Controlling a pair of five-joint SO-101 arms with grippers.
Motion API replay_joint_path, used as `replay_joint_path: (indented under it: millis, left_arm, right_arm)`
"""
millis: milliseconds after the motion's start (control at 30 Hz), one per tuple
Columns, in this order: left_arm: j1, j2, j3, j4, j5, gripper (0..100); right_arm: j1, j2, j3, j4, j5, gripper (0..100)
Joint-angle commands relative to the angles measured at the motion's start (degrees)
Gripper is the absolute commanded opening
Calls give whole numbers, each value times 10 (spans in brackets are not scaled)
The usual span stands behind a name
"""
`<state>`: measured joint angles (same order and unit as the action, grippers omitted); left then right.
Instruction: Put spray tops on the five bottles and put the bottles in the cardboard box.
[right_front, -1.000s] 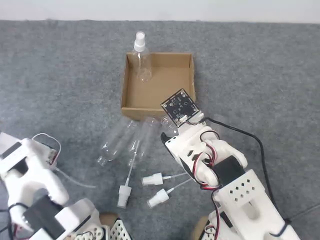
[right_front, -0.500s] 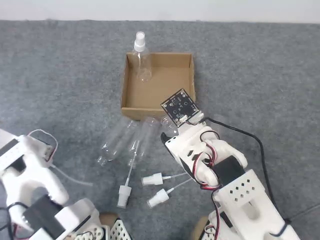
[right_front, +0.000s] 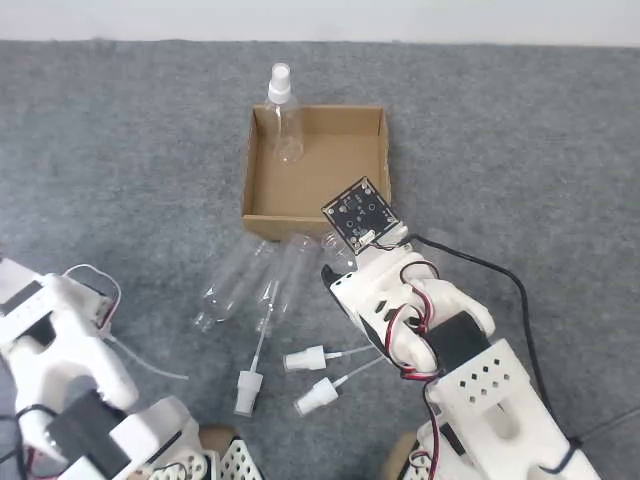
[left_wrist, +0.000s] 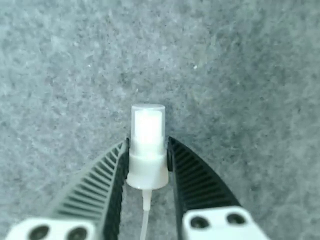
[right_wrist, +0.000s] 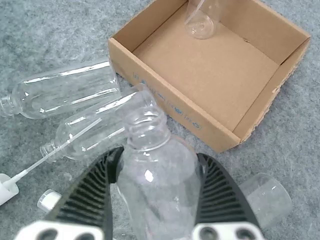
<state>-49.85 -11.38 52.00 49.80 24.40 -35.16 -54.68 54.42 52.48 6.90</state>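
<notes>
My left gripper (left_wrist: 146, 146) is shut on a white spray top (left_wrist: 146, 150), held just above the grey carpet with its thin tube trailing back. In the high view the left arm (right_front: 60, 350) sits at the lower left, the tube (right_front: 150, 365) lying beside it. My right gripper (right_wrist: 157, 159) is shut on a clear uncapped bottle (right_wrist: 155, 180), just short of the cardboard box's (right_wrist: 165, 102) near wall. A capped bottle (right_front: 283, 110) leans in the box's (right_front: 380, 160) far left corner. Two bare bottles (right_front: 235, 280) (right_front: 285, 272) lie in front of the box.
Three loose spray tops (right_front: 305, 358) (right_front: 317, 397) (right_front: 248, 388) with long tubes lie on the carpet between the arms. Another clear bottle (right_wrist: 262, 192) lies beside my right gripper. The right arm's cable (right_front: 500, 275) loops to its right.
The left arm swayed slightly to the left and came back, still holding the spray top. The right arm, bottles and box have not moved.
</notes>
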Motion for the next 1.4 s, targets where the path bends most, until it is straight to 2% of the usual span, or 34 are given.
replay_joint_path:
  millis: [0,100,267,967,1300,1367]
  left_arm:
    - [4,-4,-5,-14,-4,99]
    - [4,-4,-5,-14,-4,141]
    - [4,-4,-5,-14,-4,115]
    - [21,15,-16,-13,-31,119]
    - [19,248,-233,143,-18,110]
    - [19,268,-256,159,-18,70]
  right_arm:
    - [6,-16,-4,-13,1,41]
    - [6,-16,-4,-13,1,41]
    - [6,-15,-4,-13,1,41]
    - [6,-15,-4,-13,1,41]
    - [6,-15,-4,-13,1,41]
    - [6,-15,-4,-13,1,41]
